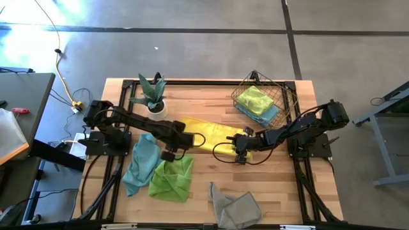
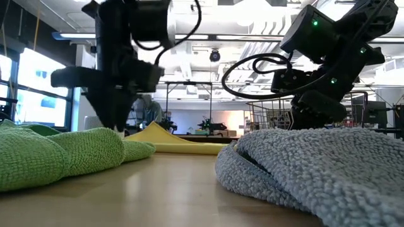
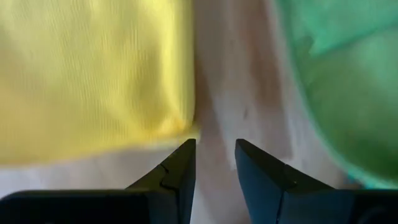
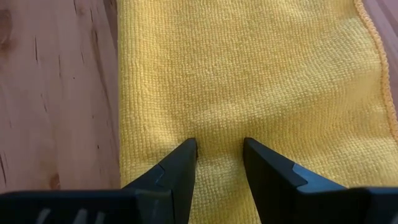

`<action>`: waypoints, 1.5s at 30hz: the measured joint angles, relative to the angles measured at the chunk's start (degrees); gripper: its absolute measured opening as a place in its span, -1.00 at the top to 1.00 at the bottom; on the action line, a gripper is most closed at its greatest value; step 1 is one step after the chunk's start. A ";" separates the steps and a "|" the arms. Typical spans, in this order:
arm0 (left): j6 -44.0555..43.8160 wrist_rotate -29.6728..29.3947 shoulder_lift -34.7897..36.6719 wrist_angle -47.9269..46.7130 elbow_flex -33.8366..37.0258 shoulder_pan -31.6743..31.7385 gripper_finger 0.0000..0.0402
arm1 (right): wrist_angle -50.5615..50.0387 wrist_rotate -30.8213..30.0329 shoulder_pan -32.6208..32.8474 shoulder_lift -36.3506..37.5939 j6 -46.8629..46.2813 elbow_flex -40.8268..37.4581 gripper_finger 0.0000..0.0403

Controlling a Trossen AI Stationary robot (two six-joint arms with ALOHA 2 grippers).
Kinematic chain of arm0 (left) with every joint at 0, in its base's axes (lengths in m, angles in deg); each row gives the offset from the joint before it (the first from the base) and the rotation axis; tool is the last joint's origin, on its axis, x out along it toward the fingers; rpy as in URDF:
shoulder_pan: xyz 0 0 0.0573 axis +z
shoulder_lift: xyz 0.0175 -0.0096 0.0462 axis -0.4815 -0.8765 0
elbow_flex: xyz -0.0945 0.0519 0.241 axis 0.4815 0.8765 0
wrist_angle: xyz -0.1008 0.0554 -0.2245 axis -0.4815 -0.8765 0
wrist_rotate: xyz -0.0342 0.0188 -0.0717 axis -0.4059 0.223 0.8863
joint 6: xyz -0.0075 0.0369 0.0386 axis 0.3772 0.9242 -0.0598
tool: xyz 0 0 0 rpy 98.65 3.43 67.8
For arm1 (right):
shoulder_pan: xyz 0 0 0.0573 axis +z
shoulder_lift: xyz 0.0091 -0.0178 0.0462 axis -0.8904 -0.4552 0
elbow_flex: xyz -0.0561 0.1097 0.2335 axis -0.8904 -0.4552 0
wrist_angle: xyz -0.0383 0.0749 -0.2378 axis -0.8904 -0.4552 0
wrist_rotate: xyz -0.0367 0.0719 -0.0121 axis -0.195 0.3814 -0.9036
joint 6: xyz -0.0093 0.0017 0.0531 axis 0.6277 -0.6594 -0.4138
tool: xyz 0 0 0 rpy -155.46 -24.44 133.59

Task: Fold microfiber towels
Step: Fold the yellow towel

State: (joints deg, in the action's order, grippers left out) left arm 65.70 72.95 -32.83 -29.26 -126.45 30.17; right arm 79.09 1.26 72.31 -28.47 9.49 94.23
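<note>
A bright yellow towel [image 1: 204, 130], folded into a long strip, lies flat on the table's middle. My left gripper [image 1: 170, 155] points down, open, over bare wood [image 3: 214, 93] between the yellow towel's left end [image 3: 93, 74] and a crumpled lime green towel [image 1: 171, 179]; nothing is between its fingers. My right gripper [image 1: 241, 158] slants down over the yellow towel's right end [image 4: 249, 74], open, with its fingertips right at the cloth. A teal towel [image 1: 140, 163] lies crumpled at the left. A grey towel [image 1: 235, 206] lies near the front edge. My right gripper has its open fingertips [image 4: 189, 149] at the top face of the yellow towel, near its right end, slanting down from the table's right. Whether they touch the cloth cannot be told. The towel lies flat on the table.
A copper wire basket [image 1: 263, 96] at the back right holds folded green and teal cloths. A potted plant [image 1: 152, 96] stands at the back left. In the low view the grey towel [image 2: 315, 170] hides my right gripper's fingers.
</note>
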 joint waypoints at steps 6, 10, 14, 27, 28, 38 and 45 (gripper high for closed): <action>1.45 -0.66 -0.95 4.64 0.02 -0.22 0.48 | -0.04 0.00 0.00 0.00 0.00 0.01 0.36; 0.64 -3.38 -1.19 7.25 -0.04 1.16 0.48 | -0.07 0.00 0.00 0.00 -0.02 0.02 0.36; -0.60 -2.66 -1.22 9.01 -0.02 2.75 0.48 | -0.09 0.00 0.00 0.00 -0.01 0.01 0.36; -0.87 -4.96 -1.22 8.48 4.29 3.02 0.48 | -0.24 0.00 0.00 0.02 0.50 0.02 0.36; -1.25 -6.20 -1.22 8.25 4.80 3.02 0.48 | -0.24 0.00 0.00 0.02 0.52 0.02 0.36; -4.04 -13.33 -1.01 -0.60 7.29 3.21 0.48 | -0.24 0.00 0.00 0.02 0.33 0.01 0.36; -5.57 -9.54 -0.06 2.14 4.05 0.29 0.48 | -0.18 0.00 0.00 0.02 0.40 0.00 0.36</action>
State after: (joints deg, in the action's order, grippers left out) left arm 60.13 63.41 -32.90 -27.12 -122.39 30.46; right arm 78.91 1.26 72.31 -28.45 9.89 94.23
